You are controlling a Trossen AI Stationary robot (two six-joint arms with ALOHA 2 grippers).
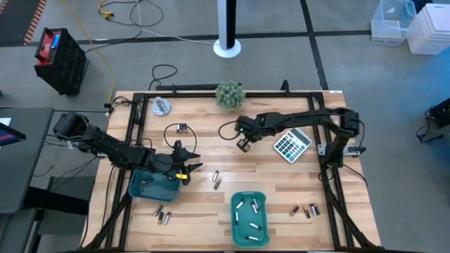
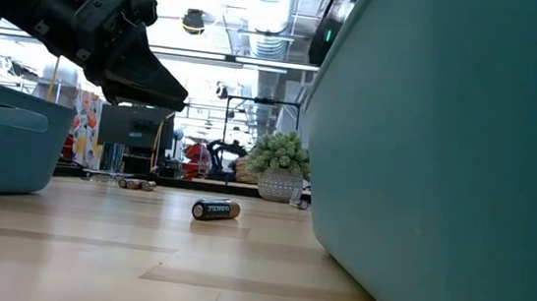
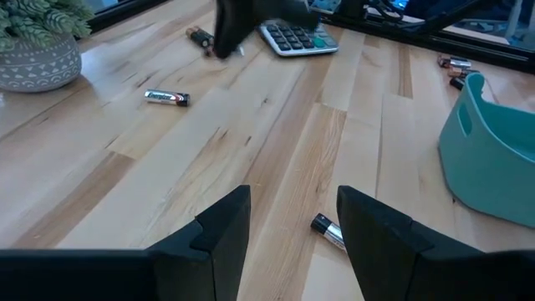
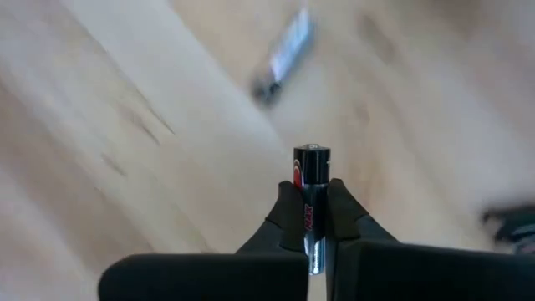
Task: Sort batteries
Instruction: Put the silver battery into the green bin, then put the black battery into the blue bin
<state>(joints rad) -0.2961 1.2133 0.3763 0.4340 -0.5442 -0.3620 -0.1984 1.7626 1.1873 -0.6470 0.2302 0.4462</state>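
My right gripper [image 1: 244, 145] [image 4: 311, 219] hangs over the middle of the table, left of the grey calculator [image 1: 292, 145], shut on a dark battery [image 4: 311, 171] with a red mark. My left gripper [image 1: 188, 167] [image 3: 292, 213] stands open above the right rim of the left teal tray [image 1: 150, 185], with nothing between its fingers. Loose batteries lie on the wood: a pair just past it [image 1: 216, 180] [image 3: 328, 230], one farther off [image 3: 167, 98] [image 2: 215, 210], and a pair at the far left [image 1: 181, 128]. A second teal tray [image 1: 238, 226] holds several batteries. My right gripper pinches the dark battery between its two fingertips [image 4: 341, 209], by its lower body [image 4: 310, 219]. The battery lies along the fingers and its capped end [image 4: 312, 152] sticks out past the tips. The fingers slant steeply down from above, and the battery is lifted clear of the table.
A potted plant [image 1: 230, 95] stands at the far edge, with a small silver object [image 1: 162, 106] at the far left. More batteries lie near the front edge at left [image 1: 163, 215] and right [image 1: 306, 210]. Bare wood lies between the two trays.
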